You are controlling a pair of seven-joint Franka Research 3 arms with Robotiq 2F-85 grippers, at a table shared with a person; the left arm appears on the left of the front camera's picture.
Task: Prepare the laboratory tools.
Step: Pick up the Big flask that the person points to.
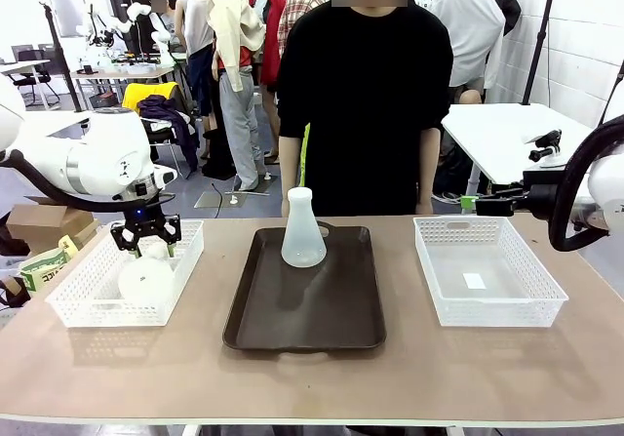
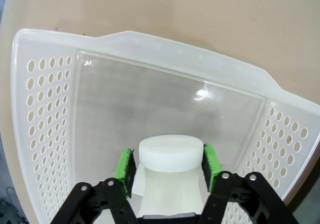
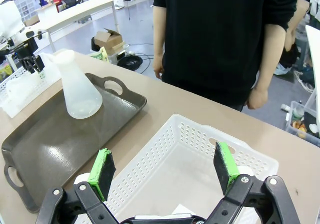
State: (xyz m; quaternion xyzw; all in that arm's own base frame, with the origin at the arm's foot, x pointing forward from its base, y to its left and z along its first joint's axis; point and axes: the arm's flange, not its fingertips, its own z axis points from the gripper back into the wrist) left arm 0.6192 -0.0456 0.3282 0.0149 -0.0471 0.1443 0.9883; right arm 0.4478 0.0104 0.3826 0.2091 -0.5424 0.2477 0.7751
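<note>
Left wrist view: left pincer (image 2: 167, 168) down inside left basket (image 2: 45, 108). Green pads (image 2: 125, 170) flank neck rim of first flask (image 2: 170, 154), just beside it; clamped or not, cannot tell.
Front view: first flask's round body under pincer, lying on its side, neck pointing away. Second flask (image 1: 303, 229) upright on brown tray (image 1: 302, 309) mid-bench (image 1: 312, 377), neck up.
Right wrist view: right pincer (image 3: 165, 169) released, jaws wide, over right basket (image 3: 155, 149).

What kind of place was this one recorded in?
Most likely a robotics lab: a white robot arm at the table, a white work table behind, a cardboard box on the floor.
</note>
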